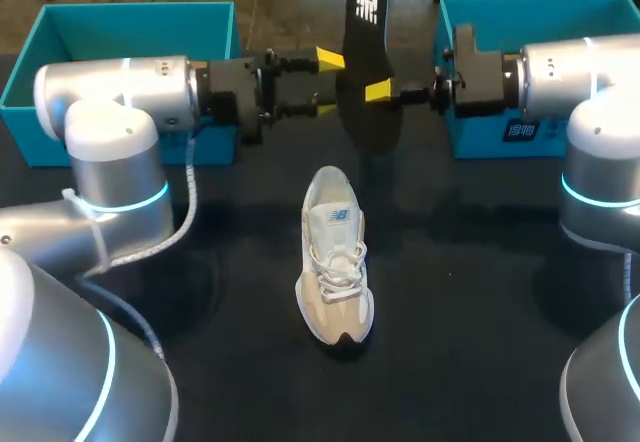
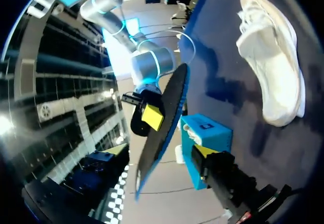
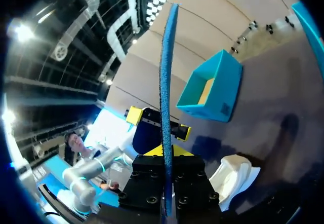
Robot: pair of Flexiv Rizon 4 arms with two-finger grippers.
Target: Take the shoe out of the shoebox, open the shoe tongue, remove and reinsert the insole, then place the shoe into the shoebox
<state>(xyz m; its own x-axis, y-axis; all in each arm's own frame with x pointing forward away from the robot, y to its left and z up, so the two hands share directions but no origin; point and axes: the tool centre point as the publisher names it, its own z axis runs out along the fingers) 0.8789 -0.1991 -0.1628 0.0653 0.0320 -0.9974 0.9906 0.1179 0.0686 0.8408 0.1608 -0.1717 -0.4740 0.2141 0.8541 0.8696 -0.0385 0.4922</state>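
Our right gripper [image 1: 383, 90] clamps the upright insole [image 1: 365, 22]; our left gripper [image 1: 326, 84], spread wide, hangs beside it, apparently not touching; the shoe [image 1: 335, 262] lies below both.

The white-and-beige lace-up sneaker [image 1: 335, 262] has a dark toe tip, against the black tabletop [image 1: 480, 342]. The black foam insole [image 1: 362, 52] bears a white logo, its other face blue. The far left cardboard box [image 1: 120, 32] and far right cardboard box [image 1: 540, 12] are teal

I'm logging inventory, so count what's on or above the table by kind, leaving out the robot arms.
Teal cardboard boxes: 2
White and beige lace-up sneaker: 1
Black foam insole: 1
Total: 4
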